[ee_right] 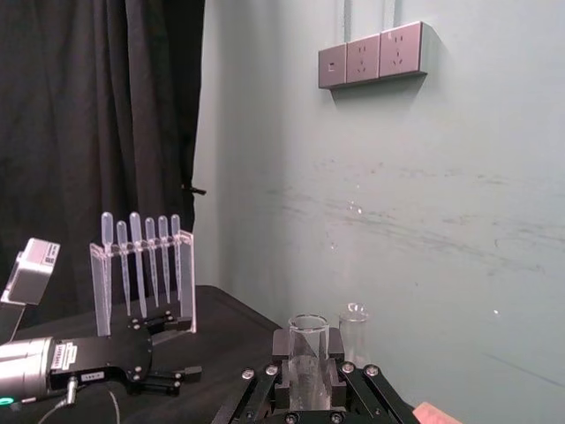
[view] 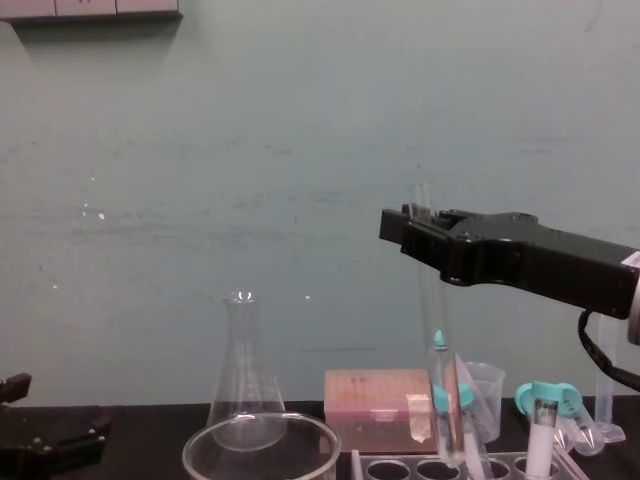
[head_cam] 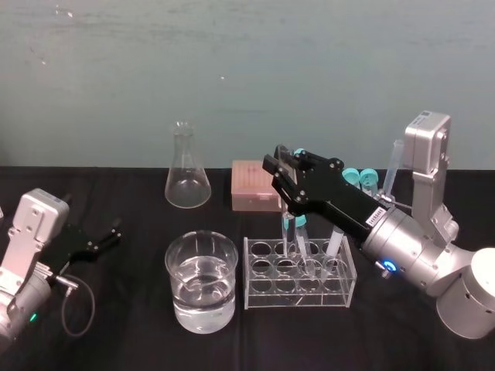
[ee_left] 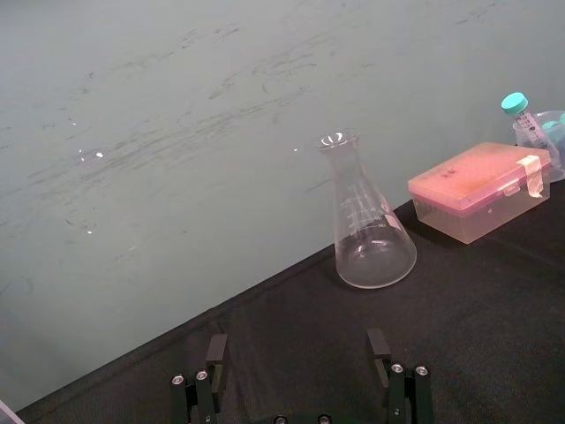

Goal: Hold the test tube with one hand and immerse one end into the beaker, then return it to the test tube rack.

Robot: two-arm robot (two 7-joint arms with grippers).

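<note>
Right hand (head_cam: 283, 171) grips the test tube (head_cam: 287, 232) upright over the rack (head_cam: 298, 297); unclear whether the beaker (head_cam: 201, 290) dip is done. Left hand (head_cam: 104, 236) idle, open, left of rack.

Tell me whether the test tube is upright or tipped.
Upright: the test tube hangs near-vertical from the right gripper, its rounded end over the test tube rack.

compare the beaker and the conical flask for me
The beaker is wide and straight-walled; the flask is conical with a narrow neck. The beaker holds clear liquid; the flask looks empty. The beaker stands at the front, left of the test tube rack; the flask stands farther back, left of the pink box. Both are clear glass, upright on the black table.
</note>
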